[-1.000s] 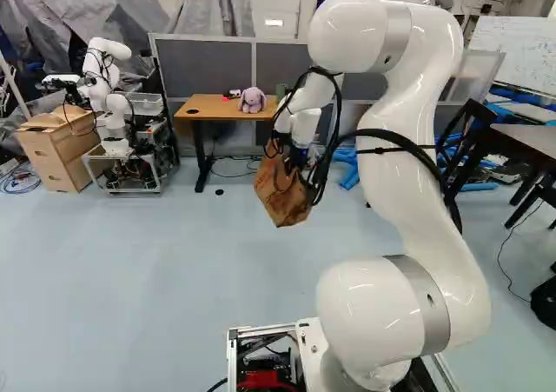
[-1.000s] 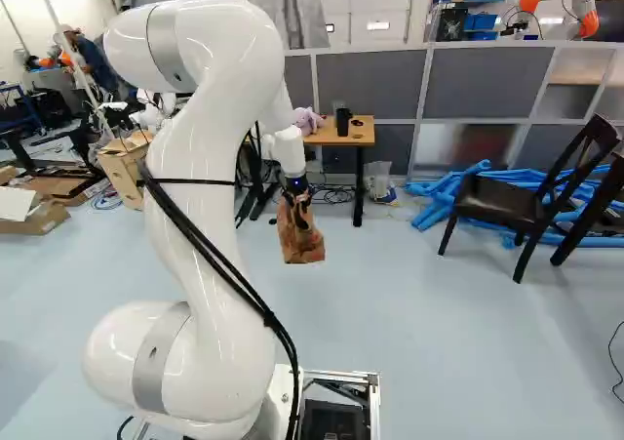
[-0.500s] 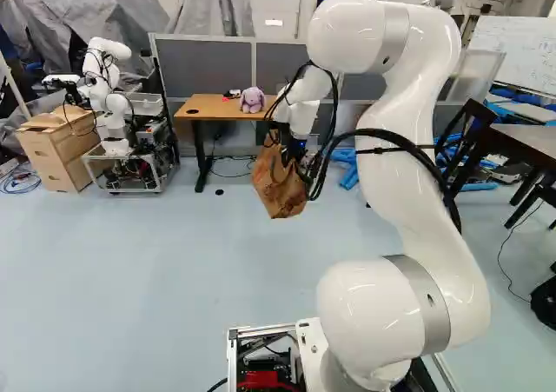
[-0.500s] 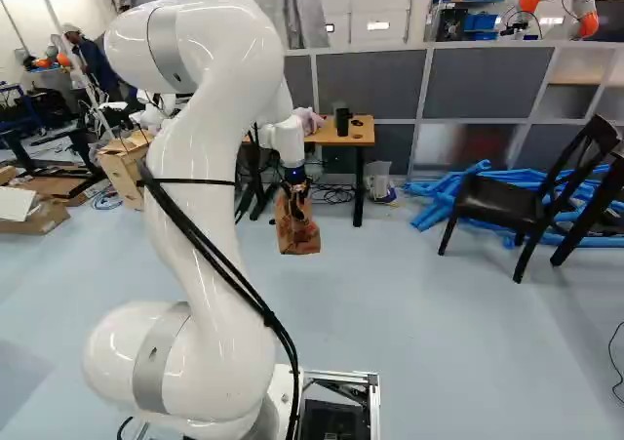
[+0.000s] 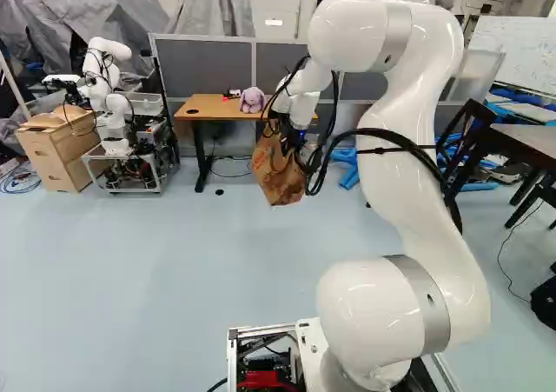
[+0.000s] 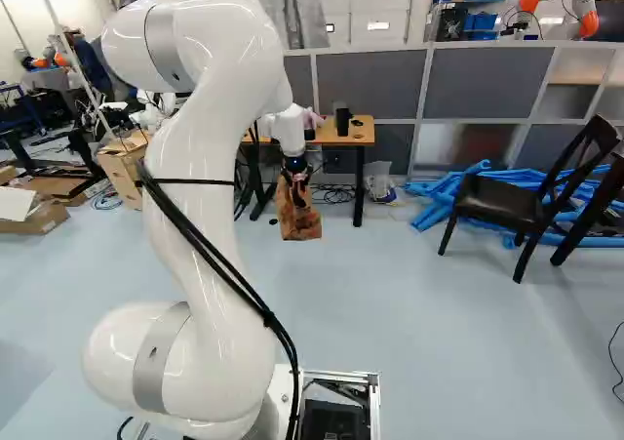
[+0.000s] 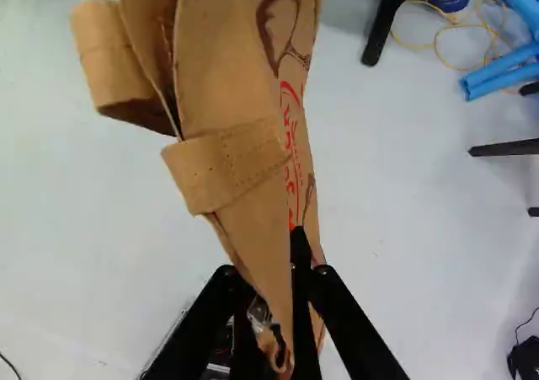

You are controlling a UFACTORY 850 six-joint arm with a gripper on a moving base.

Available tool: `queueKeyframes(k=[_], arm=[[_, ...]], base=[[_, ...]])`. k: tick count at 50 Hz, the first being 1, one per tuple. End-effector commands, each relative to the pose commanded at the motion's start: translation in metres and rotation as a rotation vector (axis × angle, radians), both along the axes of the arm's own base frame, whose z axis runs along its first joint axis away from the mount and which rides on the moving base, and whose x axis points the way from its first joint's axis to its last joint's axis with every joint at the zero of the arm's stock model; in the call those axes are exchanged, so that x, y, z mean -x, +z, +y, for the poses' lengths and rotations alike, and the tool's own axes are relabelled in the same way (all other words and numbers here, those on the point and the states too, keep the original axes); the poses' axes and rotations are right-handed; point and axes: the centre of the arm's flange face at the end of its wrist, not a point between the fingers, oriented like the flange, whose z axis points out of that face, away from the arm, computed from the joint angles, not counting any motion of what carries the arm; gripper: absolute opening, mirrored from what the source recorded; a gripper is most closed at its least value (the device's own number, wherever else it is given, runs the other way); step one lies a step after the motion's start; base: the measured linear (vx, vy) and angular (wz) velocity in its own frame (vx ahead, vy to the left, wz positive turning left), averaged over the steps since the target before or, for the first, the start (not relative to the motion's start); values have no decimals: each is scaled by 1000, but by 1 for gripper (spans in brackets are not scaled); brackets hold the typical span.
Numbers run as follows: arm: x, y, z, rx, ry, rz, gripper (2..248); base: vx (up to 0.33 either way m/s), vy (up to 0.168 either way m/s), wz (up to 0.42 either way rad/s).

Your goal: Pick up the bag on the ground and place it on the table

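Left base view: count one bag [image 5: 278, 173], hung in the air over the floor [image 5: 156, 262] from one gripper [image 5: 294, 140], ahead of the arm and nearer to the base than the table [image 5: 210, 108]. Add one table, with one plush toy [image 5: 252, 100] on top. At the left, add one other machine, another robot [image 5: 106, 101].

Right base view: find the same bag just right of the arm, below the gripper, apart from the floor. On the table, find one dark cup [image 6: 342, 122] near the toy. Further right, see one whole chair [image 6: 497, 196] beside blue tubes [image 6: 429, 216], too tangled to count.

Wrist view: count two fingers [image 7: 344, 317], closed on the bag from its two sides and gripping its material. Trace the bag from between the jaws to well ahead of them, edge-on, with two folded bands [image 7: 227, 165] standing out along one side, beyond the fingertips.
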Motion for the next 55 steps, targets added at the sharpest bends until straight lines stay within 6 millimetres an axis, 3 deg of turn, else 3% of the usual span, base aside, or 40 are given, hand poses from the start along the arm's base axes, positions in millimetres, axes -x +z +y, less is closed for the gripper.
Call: queueKeyframes(k=[55], arm=[[-37, 69, -20, -7, 44, 169, 25]], base=[[0, 0, 0]])
